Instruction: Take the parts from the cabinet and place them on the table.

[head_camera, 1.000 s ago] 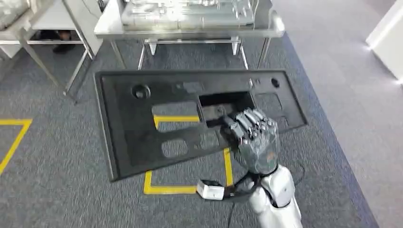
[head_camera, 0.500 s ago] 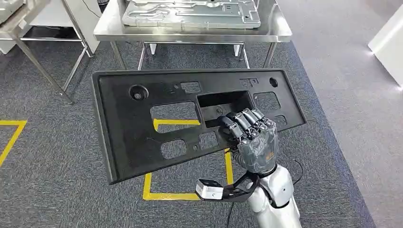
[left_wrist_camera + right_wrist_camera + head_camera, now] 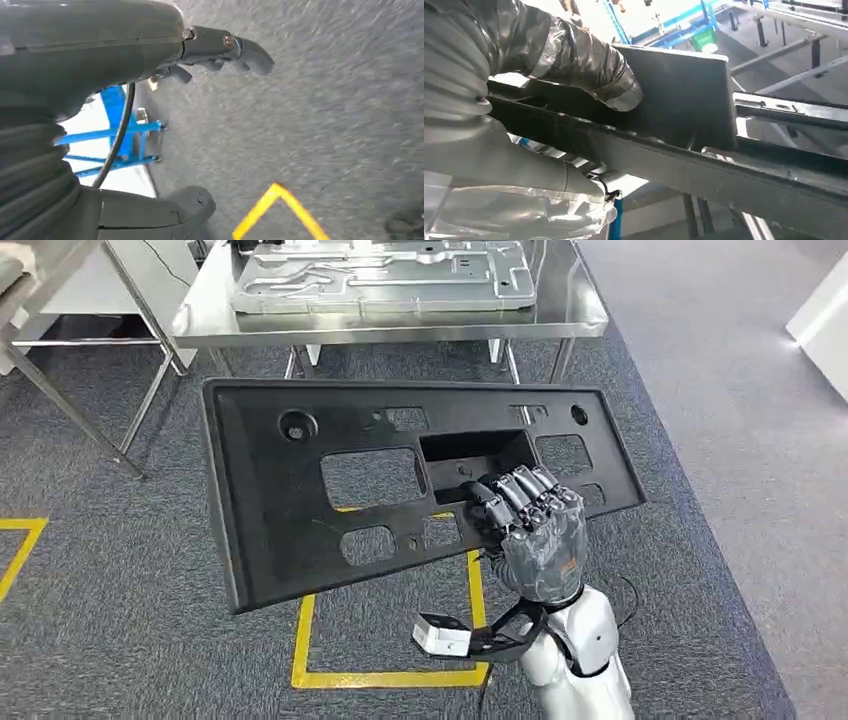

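Observation:
A large black plastic panel with several cut-outs hangs flat over the carpet in the head view. My right hand grips it, fingers hooked into the deep rectangular recess near its middle. From the right wrist view, the thumb presses on the panel's underside. The steel table stands just beyond the panel's far edge, with a grey metal part lying on it. My left hand hangs over the floor, fingers apart and holding nothing.
Yellow tape lines mark the grey carpet beneath the panel. A second steel frame's legs stand at the far left. A white object stands at the far right. Blue shelving appears in the left wrist view.
The whole view has shifted: the steel table and its grey part are closer, and the yellow lines have slid toward me. My right hand keeps its grip on the panel.

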Controlling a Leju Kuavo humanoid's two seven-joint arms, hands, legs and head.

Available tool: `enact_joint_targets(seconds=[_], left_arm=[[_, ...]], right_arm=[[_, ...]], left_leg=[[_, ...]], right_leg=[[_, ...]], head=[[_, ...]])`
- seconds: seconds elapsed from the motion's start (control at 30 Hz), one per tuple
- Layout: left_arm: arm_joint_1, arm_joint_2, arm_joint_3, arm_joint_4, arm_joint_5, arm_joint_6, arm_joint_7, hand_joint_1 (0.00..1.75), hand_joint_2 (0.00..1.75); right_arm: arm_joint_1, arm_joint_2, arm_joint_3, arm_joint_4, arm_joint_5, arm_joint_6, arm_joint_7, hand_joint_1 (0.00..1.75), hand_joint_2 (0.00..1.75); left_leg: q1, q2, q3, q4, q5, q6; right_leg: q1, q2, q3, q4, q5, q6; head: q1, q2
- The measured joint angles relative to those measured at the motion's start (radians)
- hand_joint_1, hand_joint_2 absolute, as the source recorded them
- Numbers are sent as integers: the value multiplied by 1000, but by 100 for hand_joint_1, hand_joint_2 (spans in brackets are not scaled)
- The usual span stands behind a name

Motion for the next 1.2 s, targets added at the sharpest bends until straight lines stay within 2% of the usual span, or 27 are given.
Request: enact_joint_targets(seconds=[0.03,0.07,0.1,0.13,0.17,0.2,0.23,0.27,0.37,0.43,0.47,0.5,0.57,0.6,0.67,0.73,0.77,0.8,0.87,0.93,0.97,1.03,1.07,1.1,1.13,1.17,1.2], left_arm=[[2,0,0,0,0,0,0,0,175],[4,0,0,0,0,0,0,0,175],[7,0,0,0,0,0,0,0,175],[8,1,0,0,0,0,0,0,175],[9,1,0,0,0,1,0,0,175],[10,2,0,0,1,1,0,0,175],[15,7,0,1,1,1,0,0,175],[13,5,0,1,1,1,1,0,175],[11,5,0,1,2,3,1,0,175],[10,3,0,1,2,4,1,0,175],[9,4,0,1,2,4,1,0,175],[9,4,0,1,2,4,1,0,175],[10,4,0,1,2,5,1,0,175],[11,3,0,1,2,5,1,0,175],[13,3,0,1,1,3,1,0,175],[13,0,0,1,0,3,1,0,175],[12,0,0,1,0,3,1,0,175],[10,0,0,1,0,3,1,0,175],[7,0,0,1,0,3,2,0,175],[8,1,0,1,1,4,3,0,175],[6,0,0,1,2,4,3,0,175],[4,0,0,1,2,4,3,0,175],[5,0,0,1,2,4,3,0,175],[7,0,0,1,2,4,3,0,175],[9,0,0,1,2,4,3,0,175],[11,0,0,1,2,4,3,0,175],[12,0,0,1,2,4,3,0,175]], right_arm=[[2,0,0,0,0,0,0,175,175],[4,0,0,0,0,0,0,175,175],[4,0,0,0,0,0,0,175,175],[4,0,0,0,0,0,0,175,175],[3,0,0,0,0,0,0,175,175],[4,0,1,0,0,0,0,175,175],[3,0,1,2,-1,0,0,175,175],[4,0,2,3,-1,0,-2,175,175],[3,0,3,3,-2,0,-2,175,175],[1,1,3,2,-1,0,-2,175,175],[-2,2,3,2,-2,0,-2,175,175],[-1,2,3,2,-1,0,-2,175,175],[5,2,3,2,-1,0,-1,175,175],[5,2,3,2,-1,0,-2,175,175],[5,2,3,2,-2,0,-2,175,175],[5,2,3,2,-3,0,-2,175,175],[6,1,3,3,-4,0,-2,175,175],[4,1,3,5,-4,0,-2,175,175],[8,2,3,4,-5,0,-2,175,175],[8,3,3,2,-5,0,0,175,175],[7,3,3,2,-5,0,0,175,175],[7,3,3,2,-5,0,0,175,175],[9,3,3,2,-5,0,0,175,175],[11,3,3,2,-5,0,0,175,175],[11,3,3,2,-6,0,0,175,175],[11,3,3,2,-7,0,0,175,175],[11,3,3,2,-8,0,0,175,175]], left_leg=[[-2,0,-49,54,-40,0],[-3,0,-82,73,-62,2],[-4,0,-100,56,-55,6],[-6,0,-101,14,-26,12],[-11,0,-93,-60,38,22],[-18,0,-83,-143,135,37],[-25,-5,-88,-164,203,48],[-30,0,-87,-183,187,47],[-27,-4,-61,-203,191,63],[-19,-4,-29,-226,186,71],[-19,-4,-19,-232,182,75],[-18,-4,-8,-234,172,75],[-16,-5,13,-234,152,73],[-14,-6,26,-234,142,70],[-10,-8,57,-234,119,62],[-5,-8,90,-235,88,50],[-6,-7,105,-233,76,41],[-6,-8,99,-240,71,33],[-6,-5,111,-235,76,19],[-3,-4,88,-185,100,10],[-2,-2,53,-108,109,8],[-2,-1,-35,16,75,4],[-3,-1,-79,62,32,2],[-3,-1,-115,85,-13,3],[-3,-1,-134,81,-36,6],[-4,-1,-144,52,-36,11],[-5,-1,-141,6,-14,15]], right_leg=[[3,2,9,0,-11,-3],[7,5,21,0,-20,-4],[11,8,37,0,-33,-5],[14,10,54,0,-44,-5],[18,10,75,0,-59,-5],[19,8,90,-2,-75,-4],[19,7,98,-1,-84,-2],[20,12,100,-5,-88,5],[17,12,112,-6,-80,21],[18,9,85,60,-71,30],[13,9,45,123,-78,35],[6,8,-15,204,-108,44],[-5,6,-97,286,-175,56],[-9,5,-117,281,-175,61],[-14,3,-109,194,-121,65],[-18,-1,-67,25,23,66],[-13,-5,-73,8,75,61],[-5,-5,-69,-1,57,52],[-4,1,-64,-6,58,35],[-8,3,-36,-15,42,16],[-8,0,-17,-21,32,8],[-7,0,7,-23,12,3],[-4,1,20,-23,0,1],[-2,3,36,-23,-13,-1],[0,6,51,-23,-24,-1],[3,7,70,-23,-39,-1],[6,8,88,-23,-52,-1]], head=[[0,0],[0,0],[0,0],[0,0],[0,0],[0,0],[2,0],[-1,0],[0,0],[1,0],[1,0],[0,0],[0,0],[0,0],[0,0],[1,0],[0,0],[3,0],[1,0],[1,0],[1,0],[1,0],[1,0],[1,0],[1,0],[1,0],[1,0]])
